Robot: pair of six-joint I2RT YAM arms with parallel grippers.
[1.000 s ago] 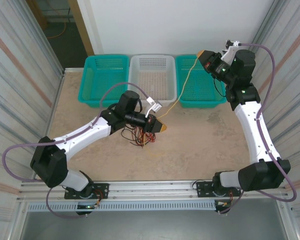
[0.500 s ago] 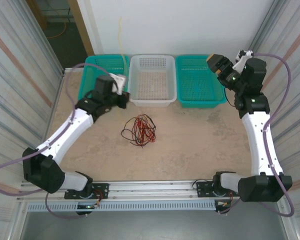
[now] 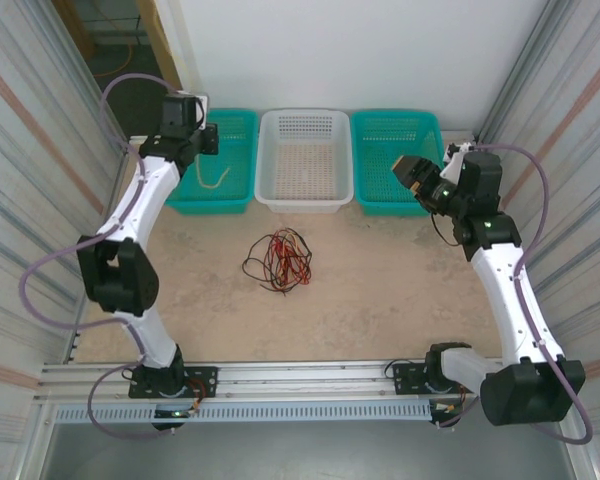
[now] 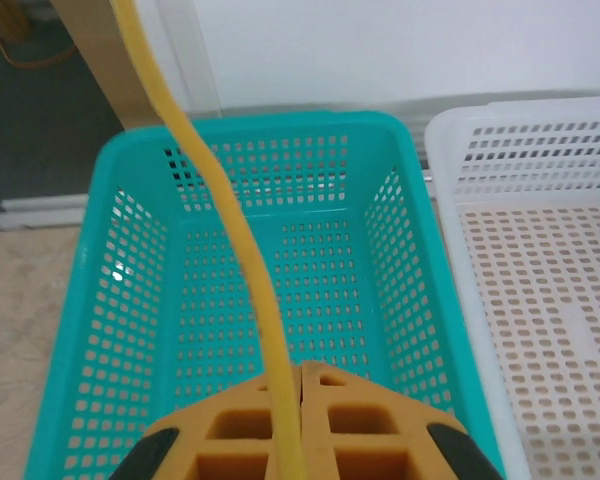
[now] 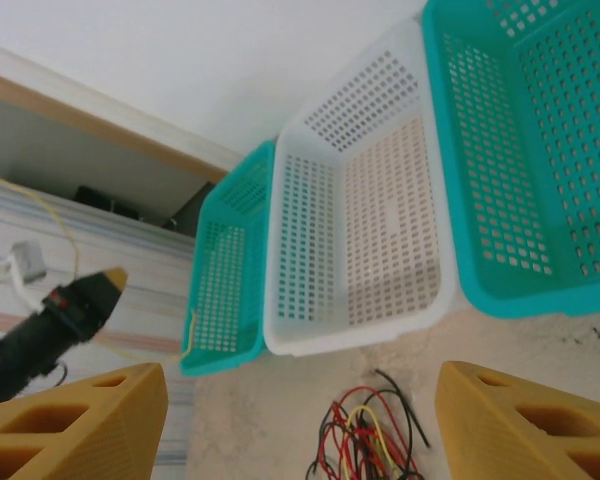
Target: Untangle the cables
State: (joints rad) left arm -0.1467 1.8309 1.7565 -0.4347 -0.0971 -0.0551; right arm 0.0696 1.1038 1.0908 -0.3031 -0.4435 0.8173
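Observation:
A tangle of red, black and yellow cables point(image 3: 278, 260) lies in the middle of the table, and it is also in the right wrist view point(image 5: 368, 440). One yellow cable point(image 4: 230, 200) is pinched between the shut jaws of my left gripper point(image 4: 300, 400). That gripper point(image 3: 202, 148) hangs over the left teal basket point(image 3: 238, 200), and the cable's loose end point(image 3: 216, 178) curls inside the basket. My right gripper point(image 3: 415, 178) is by the front of the right teal basket point(image 3: 400, 207). Its jaws point(image 5: 302, 400) stand wide apart with nothing between them.
A white basket point(image 3: 305, 203) stands between the two teal ones along the back edge. Corrugated walls close in both sides of the table. Bare tabletop surrounds the tangle.
The left arm lifted the yellow cable off the tangle and swung it back-left over the left teal basket. The right gripper let go of that cable, opened, and came forward and down.

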